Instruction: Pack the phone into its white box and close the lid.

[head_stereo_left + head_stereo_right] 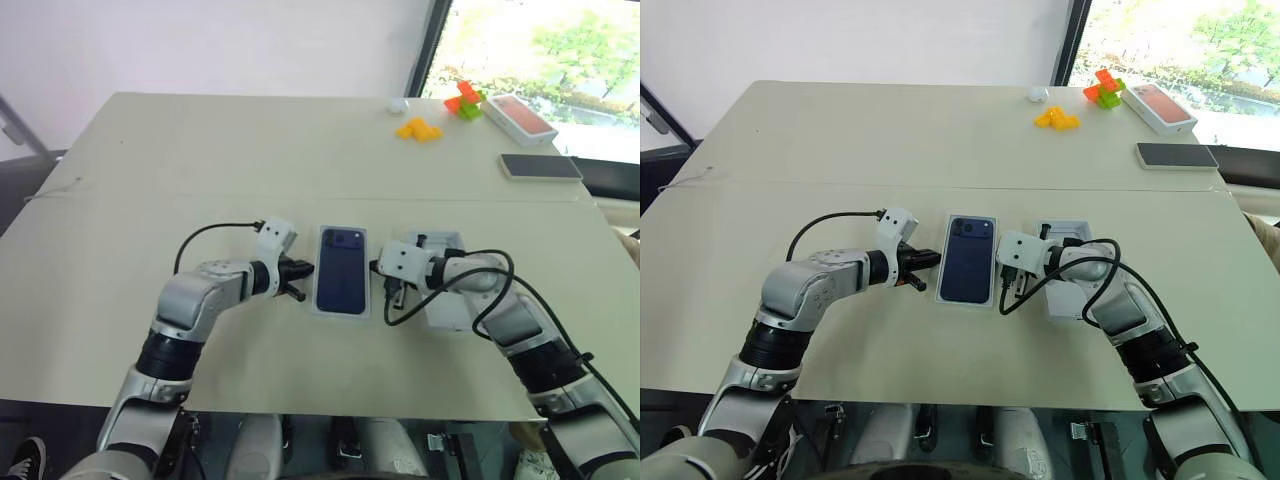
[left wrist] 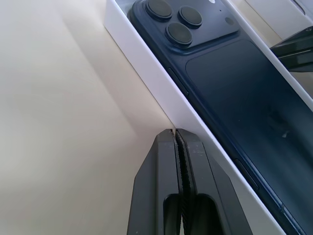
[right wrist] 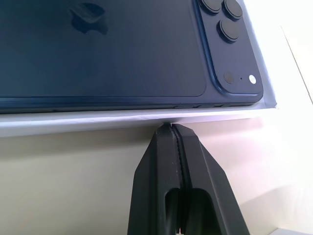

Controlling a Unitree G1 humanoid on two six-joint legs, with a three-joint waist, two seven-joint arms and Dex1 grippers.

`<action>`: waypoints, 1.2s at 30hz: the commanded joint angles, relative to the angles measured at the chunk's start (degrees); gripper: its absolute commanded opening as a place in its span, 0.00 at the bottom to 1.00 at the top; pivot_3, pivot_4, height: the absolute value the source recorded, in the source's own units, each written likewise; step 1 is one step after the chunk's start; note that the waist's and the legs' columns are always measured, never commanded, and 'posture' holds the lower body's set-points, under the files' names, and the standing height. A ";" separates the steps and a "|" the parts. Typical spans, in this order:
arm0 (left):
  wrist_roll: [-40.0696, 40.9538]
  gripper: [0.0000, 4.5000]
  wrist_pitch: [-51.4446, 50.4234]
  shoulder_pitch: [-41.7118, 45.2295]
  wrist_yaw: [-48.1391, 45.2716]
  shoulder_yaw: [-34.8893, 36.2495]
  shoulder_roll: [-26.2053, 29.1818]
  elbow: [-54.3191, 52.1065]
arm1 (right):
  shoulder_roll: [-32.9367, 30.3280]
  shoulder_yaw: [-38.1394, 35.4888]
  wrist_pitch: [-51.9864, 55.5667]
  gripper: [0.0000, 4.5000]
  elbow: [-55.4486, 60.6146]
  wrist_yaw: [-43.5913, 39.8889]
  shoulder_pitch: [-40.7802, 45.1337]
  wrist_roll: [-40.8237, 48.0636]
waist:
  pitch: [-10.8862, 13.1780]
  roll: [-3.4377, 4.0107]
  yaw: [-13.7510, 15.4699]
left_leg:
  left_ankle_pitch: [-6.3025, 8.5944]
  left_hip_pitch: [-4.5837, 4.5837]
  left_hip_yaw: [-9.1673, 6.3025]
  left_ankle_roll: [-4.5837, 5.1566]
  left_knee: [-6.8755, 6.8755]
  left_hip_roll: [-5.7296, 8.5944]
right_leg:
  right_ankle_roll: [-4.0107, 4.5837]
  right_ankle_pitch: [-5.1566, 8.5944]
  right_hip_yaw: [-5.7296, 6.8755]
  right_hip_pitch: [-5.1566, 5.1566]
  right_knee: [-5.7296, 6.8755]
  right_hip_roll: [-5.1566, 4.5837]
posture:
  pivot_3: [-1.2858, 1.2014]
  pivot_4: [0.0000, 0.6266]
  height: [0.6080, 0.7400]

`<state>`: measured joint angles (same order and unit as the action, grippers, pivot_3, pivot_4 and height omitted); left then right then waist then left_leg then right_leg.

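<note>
The dark blue phone point(image 1: 342, 268) lies camera side up in the white box point(image 1: 343, 314) at the middle of the table. My left gripper point(image 1: 304, 270) is shut, its tips against the box's left wall point(image 2: 146, 78). My right gripper point(image 1: 379, 268) is shut too, its tips at the box's right wall point(image 3: 146, 121). Neither holds anything. A slightly larger white shell, which looks like the lid point(image 1: 445, 310) lying open side up, rests just right of the box, partly under my right wrist and its cable.
At the far right stand an orange-topped white box point(image 1: 520, 118) and a dark grey slab point(image 1: 540, 166). Yellow blocks point(image 1: 419, 129), red and green blocks point(image 1: 464, 100) and a small white object point(image 1: 398, 104) lie near the far edge. The table's front edge runs beneath my arms.
</note>
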<state>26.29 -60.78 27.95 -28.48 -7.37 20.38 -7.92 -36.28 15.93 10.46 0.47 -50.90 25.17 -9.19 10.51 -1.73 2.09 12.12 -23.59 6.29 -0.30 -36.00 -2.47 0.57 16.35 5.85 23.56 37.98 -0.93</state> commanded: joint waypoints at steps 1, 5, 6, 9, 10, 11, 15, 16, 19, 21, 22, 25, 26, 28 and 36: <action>2.19 0.03 -2.48 -1.61 -1.11 2.93 2.39 -4.88 | -3.27 -4.40 0.35 0.00 3.98 -0.90 1.06 1.55 | 0.04 0.01 -0.03 | 0.00 -0.02 0.00 0.00 0.01 0.00 | -0.01 0.01 0.00 0.03 0.00 0.00 | 0.52 0.24 0.98; 4.47 0.03 -4.15 -2.65 -1.41 6.46 4.66 -9.30 | -4.92 -7.09 3.33 0.00 7.72 -1.73 1.70 3.93 | 0.08 0.02 -0.18 | -0.01 -0.21 0.00 -0.01 0.04 -0.03 | -0.01 0.01 0.00 0.23 0.00 0.03 | 0.52 0.24 0.98; 4.71 0.03 -4.24 -2.71 -1.30 7.30 5.14 -10.17 | -4.92 -7.89 4.67 0.00 8.61 -1.74 1.81 4.77 | 0.08 0.02 -0.15 | -0.01 -0.31 0.00 -0.02 0.03 -0.05 | -0.01 0.01 0.00 0.33 0.01 0.06 | 0.52 0.24 0.98; 5.47 0.03 -3.40 -2.47 -1.29 10.29 5.92 -11.46 | -4.70 -9.98 11.63 0.00 11.56 -1.90 1.94 7.81 | 0.08 0.02 -0.08 | -0.03 -0.48 0.00 -0.03 -0.01 -0.07 | -0.02 0.01 0.00 0.48 0.02 0.07 | 0.52 0.24 0.98; 6.47 0.03 -3.45 -2.29 -1.78 11.74 6.24 -11.45 | -4.41 -10.86 16.49 0.00 12.98 -2.14 1.93 9.85 | 0.08 0.02 -0.07 | -0.03 -0.54 0.00 -0.03 -0.03 -0.06 | -0.02 0.00 0.00 0.52 0.02 0.07 | 0.52 0.24 0.98; 8.38 0.14 -3.60 -2.23 -3.61 14.02 7.48 -11.50 | -4.66 -11.00 21.35 0.12 15.48 -1.64 1.61 10.19 | 0.08 0.02 -0.06 | -0.03 -0.58 0.00 -0.03 -0.04 -0.06 | -0.02 0.00 0.00 0.54 0.02 0.07 | 0.52 0.24 0.98; 11.45 0.54 -0.46 -3.41 -9.77 18.42 13.02 -11.09 | -3.74 -11.91 39.68 0.53 22.28 3.28 2.73 10.70 | 0.08 0.04 -0.28 | -0.04 -0.81 0.00 -0.05 -0.04 -0.07 | 0.00 -0.01 0.00 0.82 0.04 0.06 | 0.52 0.24 0.98; 11.87 0.64 0.42 -3.86 -11.14 18.90 14.19 -10.84 | -3.51 -11.88 42.81 0.63 23.80 4.29 2.80 10.86 | 0.09 0.04 -0.28 | -0.05 -0.80 0.00 -0.05 -0.01 -0.07 | 0.01 0.00 0.00 0.83 0.04 0.06 | 0.52 0.24 0.98; 13.98 1.00 3.20 -5.64 -15.73 21.14 16.71 -10.48 | -1.92 -11.41 51.24 1.00 28.61 8.46 2.39 10.83 | 0.09 0.04 -0.47 | -0.04 -0.81 0.00 -0.06 -0.01 -0.07 | 0.01 0.00 0.00 0.84 0.04 0.05 | 0.52 0.24 0.98; 13.46 1.00 5.78 -6.49 -17.46 21.19 18.00 -10.13 | -1.17 -11.26 55.40 1.00 30.31 11.11 1.94 10.53 | 0.09 0.04 -0.57 | -0.04 -0.83 0.00 -0.05 -0.03 -0.07 | 0.01 0.00 0.00 0.84 0.04 0.03 | 0.52 0.24 0.98; 13.39 1.00 6.51 -6.83 -18.32 21.00 18.74 -10.10 | -0.49 -11.61 57.59 1.00 30.90 12.33 1.68 10.78 | 0.09 0.04 -0.57 | -0.04 -0.84 0.00 -0.05 -0.04 -0.06 | 0.01 0.00 0.00 0.85 0.04 0.02 | 0.52 0.24 0.98; 12.92 1.00 9.01 -7.37 -19.93 20.52 20.46 -9.94 | 2.89 -11.77 63.96 1.00 32.89 15.82 0.82 11.79 | 0.09 0.04 -0.61 | -0.04 -0.84 0.00 -0.05 -0.06 -0.06 | 0.02 -0.01 0.00 0.85 0.04 0.01 | 0.52 0.24 0.98; 12.29 1.00 9.98 -7.32 -19.91 20.20 20.78 -9.53 | 3.49 -11.36 65.24 1.00 33.44 17.03 0.04 11.61 | 0.09 0.04 -0.65 | -0.04 -0.84 0.00 -0.05 -0.05 -0.06 | 0.02 -0.01 0.00 0.85 0.05 0.01 | 0.52 0.24 0.98; 12.04 1.00 11.03 -7.20 -19.47 20.07 20.72 -8.87 | 5.10 -11.63 68.02 1.00 33.94 19.23 -0.92 11.70 | 0.09 0.05 -0.76 | -0.04 -0.84 0.00 -0.05 -0.03 -0.06 | 0.02 -0.01 0.00 0.86 0.05 0.01 | 0.52 0.24 0.98; 12.02 1.00 12.04 -7.82 -17.25 19.61 19.64 -9.57 | 6.98 -11.08 68.82 0.88 31.92 24.41 -1.57 12.72 | 0.09 0.05 -1.77 | -0.04 -0.84 0.02 -0.04 -0.04 -0.06 | 0.00 -0.01 0.00 0.88 0.07 0.04 | 0.52 0.24 0.98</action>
<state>37.89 -49.62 20.02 -46.32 11.88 40.17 -15.86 -29.96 5.73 79.77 31.54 -27.41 23.16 2.89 10.60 -1.68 0.31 12.08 -24.43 6.30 -0.34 -36.03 -2.54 0.56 16.34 5.85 24.43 38.06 -0.88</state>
